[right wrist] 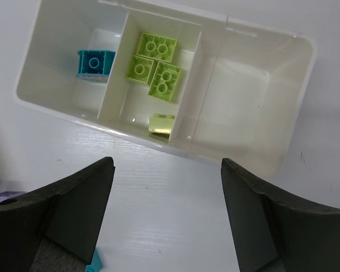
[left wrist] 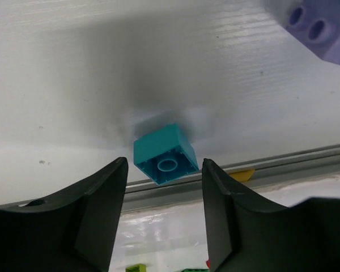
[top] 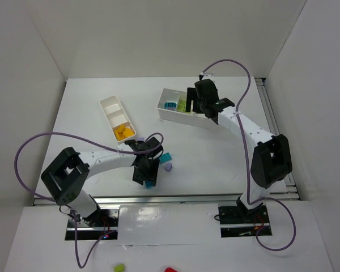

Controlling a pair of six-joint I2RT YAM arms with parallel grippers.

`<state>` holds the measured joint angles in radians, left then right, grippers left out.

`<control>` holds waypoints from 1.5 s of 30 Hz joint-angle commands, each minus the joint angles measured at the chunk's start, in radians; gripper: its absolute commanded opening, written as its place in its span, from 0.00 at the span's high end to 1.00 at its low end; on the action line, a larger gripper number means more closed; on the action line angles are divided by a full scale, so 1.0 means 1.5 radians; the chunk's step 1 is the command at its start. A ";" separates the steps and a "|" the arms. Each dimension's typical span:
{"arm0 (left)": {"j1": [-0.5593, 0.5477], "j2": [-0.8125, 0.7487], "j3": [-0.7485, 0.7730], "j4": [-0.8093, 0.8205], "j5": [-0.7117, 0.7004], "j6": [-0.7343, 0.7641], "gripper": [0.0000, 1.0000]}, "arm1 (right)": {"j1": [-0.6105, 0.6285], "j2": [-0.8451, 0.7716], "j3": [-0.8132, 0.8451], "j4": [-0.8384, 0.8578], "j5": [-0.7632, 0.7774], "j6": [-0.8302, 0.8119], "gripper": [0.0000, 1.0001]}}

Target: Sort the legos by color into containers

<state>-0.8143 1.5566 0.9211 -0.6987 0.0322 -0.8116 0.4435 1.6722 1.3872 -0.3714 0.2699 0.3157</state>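
My left gripper (top: pixel 147 174) is open and low over the table's near edge; in its wrist view the gripper (left wrist: pixel 164 170) has a teal-blue lego (left wrist: pixel 164 154) lying just ahead of the fingertips, hollow underside toward the camera, untouched. That lego (top: pixel 149 184) also shows from above, with another teal lego (top: pixel 166 157) and a lavender lego (top: pixel 168 168) close by. My right gripper (top: pixel 200 107) is open and empty at the wider tray (top: pixel 164 113). That tray (right wrist: pixel 260 164) holds a teal lego (right wrist: pixel 95 62) and several lime green legos (right wrist: pixel 156 65). The narrow tray (top: pixel 109 110) holds orange legos (top: pixel 123 132).
The metal rail of the table's near edge (left wrist: pixel 283 161) runs just in front of the teal lego. The wider tray's right compartment (right wrist: pixel 238 96) holds nothing. A lavender lego (left wrist: pixel 323 31) lies at the upper right of the left wrist view. A lime piece (top: pixel 119 267) lies off the table.
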 commanded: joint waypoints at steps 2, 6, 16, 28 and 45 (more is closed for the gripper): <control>-0.003 0.026 0.002 -0.008 -0.014 -0.038 0.37 | -0.004 -0.044 -0.005 -0.003 0.012 -0.005 0.17; -0.003 0.032 0.008 -0.008 -0.014 -0.044 0.41 | -0.004 -0.044 -0.012 -0.003 0.012 -0.005 0.17; -0.003 0.032 0.051 -0.057 -0.054 -0.044 0.66 | -0.004 -0.050 -0.012 -0.009 0.012 -0.005 0.17; 0.137 0.129 0.481 -0.118 -0.172 0.090 0.67 | -0.004 -0.186 -0.124 -0.068 -0.031 0.024 0.17; 0.235 0.531 0.982 0.019 -0.049 0.170 0.66 | 0.084 -0.264 -0.263 -0.089 -0.121 0.115 0.17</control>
<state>-0.4759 2.3291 2.3508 -0.7479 -0.0780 -0.5945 0.5362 1.2675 0.9924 -0.5282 0.1352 0.4782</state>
